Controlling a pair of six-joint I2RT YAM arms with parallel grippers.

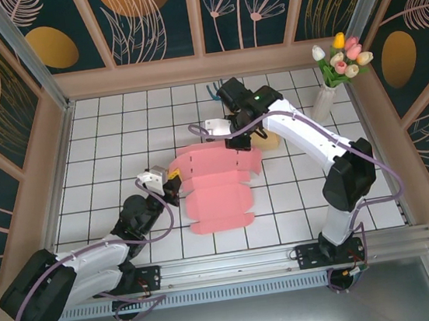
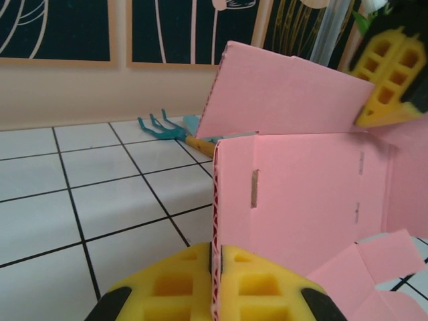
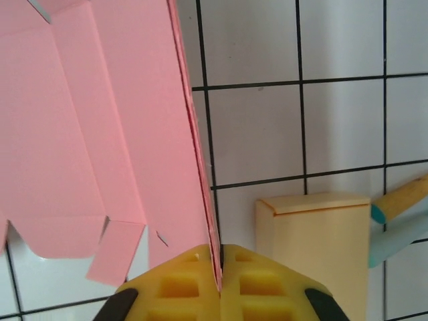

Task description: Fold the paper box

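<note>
Left gripper (image 2: 215,267), at the bottom of its wrist view, has its yellow pads pressed together on the raw corrugated edge of the paper box (image 1: 216,185), pinching a side panel that stands upright off the tiles. Right gripper (image 3: 221,271), at the bottom of its own wrist view, is likewise clamped on a thin pink edge and holds a long panel tipped up nearly on end. In the overhead view the pink blank sits at the centre of the white tiled table (image 1: 103,143), with the left pinch at its left edge and the right pinch at its upper right edge.

Judging from this, the fold is at an early stage. Two panels are raised along their creases, but most of the blank lies flat, its lower section spread toward the bottom of the overhead frame. Small tabs lie loose at the lower right of the left wrist view. No corner looks locked, and the slots on the upright wall are empty. Left to do: square the raised walls, tuck the tabs, bring up the remaining sides and close the lid.

A small beige box (image 3: 314,247) lies just right of the right pinch, apart from the pink card. A teal rake (image 2: 164,126) rests further back, and a vase of tulips (image 1: 324,100) stands at the upper right.
</note>
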